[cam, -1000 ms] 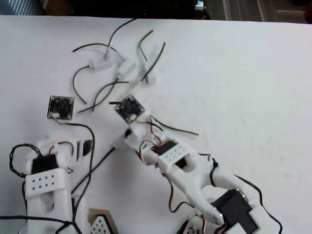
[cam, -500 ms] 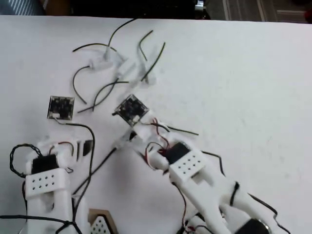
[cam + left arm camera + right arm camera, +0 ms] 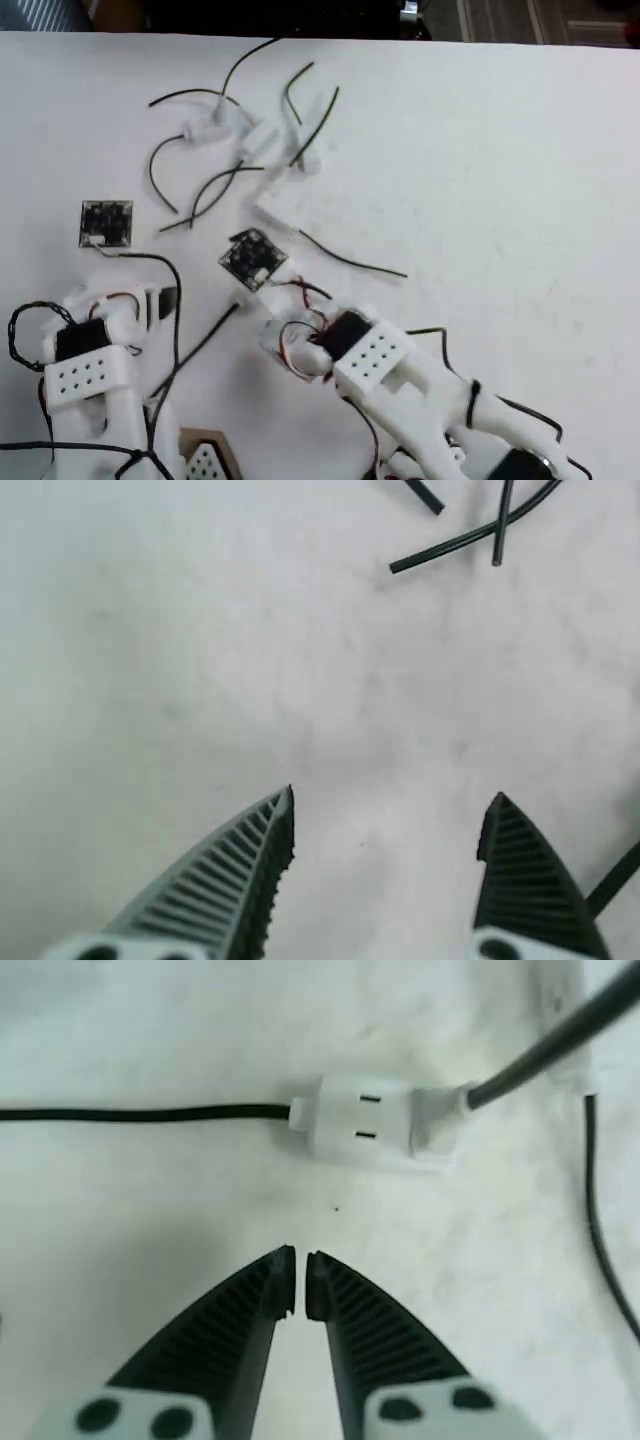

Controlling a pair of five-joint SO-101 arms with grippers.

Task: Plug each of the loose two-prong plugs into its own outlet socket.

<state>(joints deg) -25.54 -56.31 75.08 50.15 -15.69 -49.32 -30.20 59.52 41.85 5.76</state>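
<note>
Two ribbed dark fingers [image 3: 245, 1325] of the right gripper [image 3: 300, 1282] stand almost pressed together, holding nothing. Just beyond their tips, not touching, lies a smooth white socket [image 3: 358, 1125], blocky, with two slots in its face. A black cord [image 3: 150, 1113] runs from one end. At the other end a white plug [image 3: 437, 1118] seems seated, though the joint is hard to make out. The left gripper [image 3: 388, 820] is spread wide over bare matte table [image 3: 200, 660], with thin cords [image 3: 440, 550] well ahead, cut off at the edge. From above, more plugs [image 3: 238, 125] blur into the white top.
</note>
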